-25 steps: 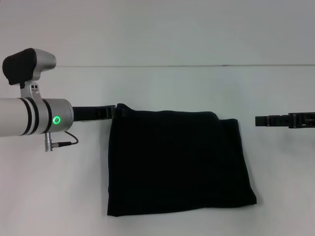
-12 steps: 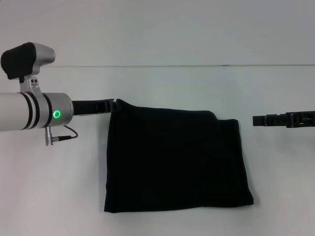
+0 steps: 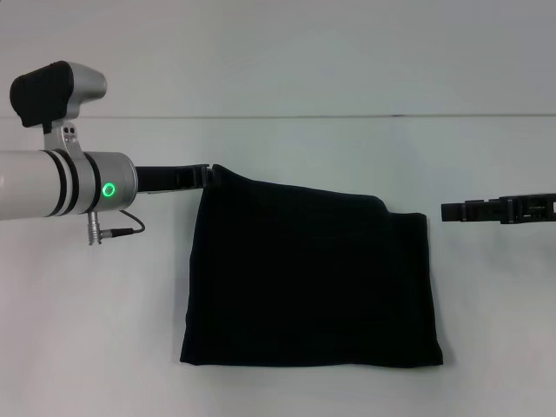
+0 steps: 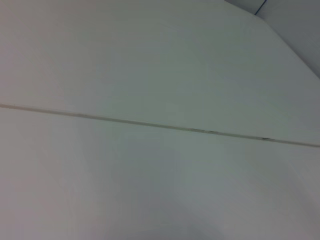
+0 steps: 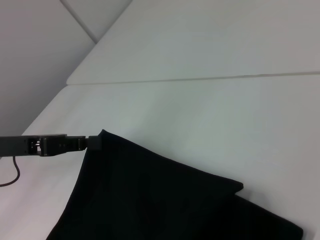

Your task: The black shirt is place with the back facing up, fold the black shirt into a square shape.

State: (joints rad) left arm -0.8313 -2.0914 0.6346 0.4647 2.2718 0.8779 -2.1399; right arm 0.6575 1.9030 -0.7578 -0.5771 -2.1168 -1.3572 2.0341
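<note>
While left end effector (image 3: 205, 176) pinches black shirt (image 3: 308, 282) corner upper-left, fabric's limp; I'd grab edges. Right end effector (image 3: 447, 211): empty; open or shut, can't tell.

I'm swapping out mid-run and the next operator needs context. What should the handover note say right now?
Left gripper: shut on the far left corner of the black shirt, holding it slightly raised.
Right gripper: off the shirt's far right corner, holding nothing.
Shirt: on the white table, already folded into a rough rectangle, no lettering showing.
Left to do: lay the held corner down, release, and square up the far edge if needed.
</note>
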